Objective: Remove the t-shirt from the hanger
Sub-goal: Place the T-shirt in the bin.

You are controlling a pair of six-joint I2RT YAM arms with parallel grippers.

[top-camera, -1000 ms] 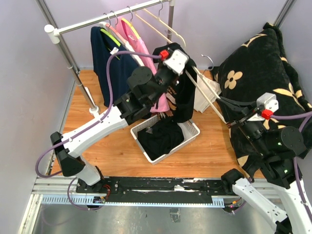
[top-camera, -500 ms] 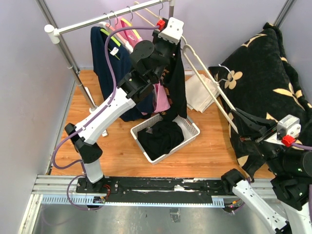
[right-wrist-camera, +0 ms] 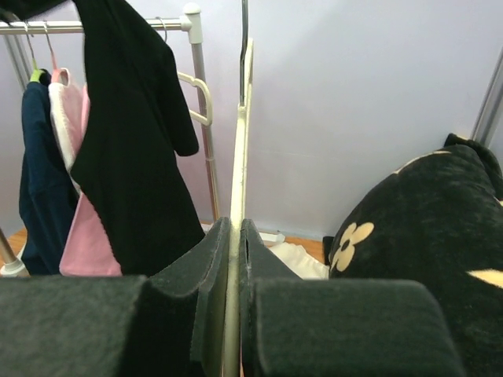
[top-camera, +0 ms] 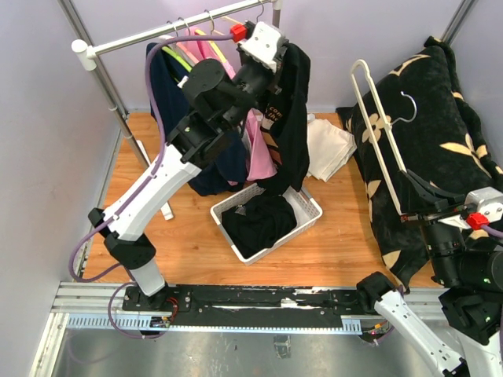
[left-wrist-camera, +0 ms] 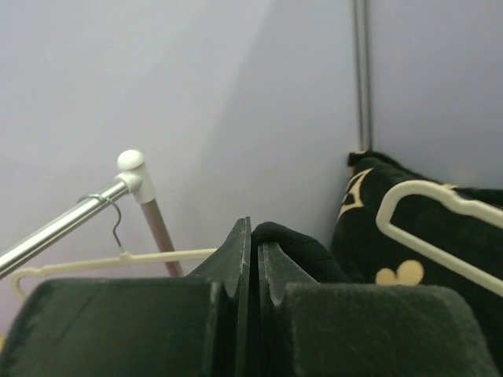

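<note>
A small room with a wooden floor (top-camera: 181,236) and pale purple walls, seen from above and behind two robot arms.

The left arm reaches up high beside a metal clothes rail (top-camera: 157,30). The left gripper (left-wrist-camera: 253,239) has its jaws pressed together on a fold of the black t-shirt (top-camera: 291,110). The t-shirt hangs down limp from that grip, its hem low and near the far rim of the basket (top-camera: 291,236).

The right gripper (right-wrist-camera: 236,228) has its jaws closed narrowly on the bar of a cream hanger (right-wrist-camera: 242,141). The hanger stands nearly upright on the right side of the room, well apart from the t-shirt and bare of any cloth.

The basket is white with lattice walls. It sits on the floor between the two arms. Inside it lies a heap of black clothes (top-camera: 263,224) that fills most of it.

On the rail hang a navy top (top-camera: 169,86) and a pink top (top-camera: 258,153), beside the left arm.

A folded white cloth (top-camera: 326,145) lies on the floor past the basket. A large black cushion (top-camera: 428,118) with a cream flower print leans in the right corner, behind the hanger.
</note>
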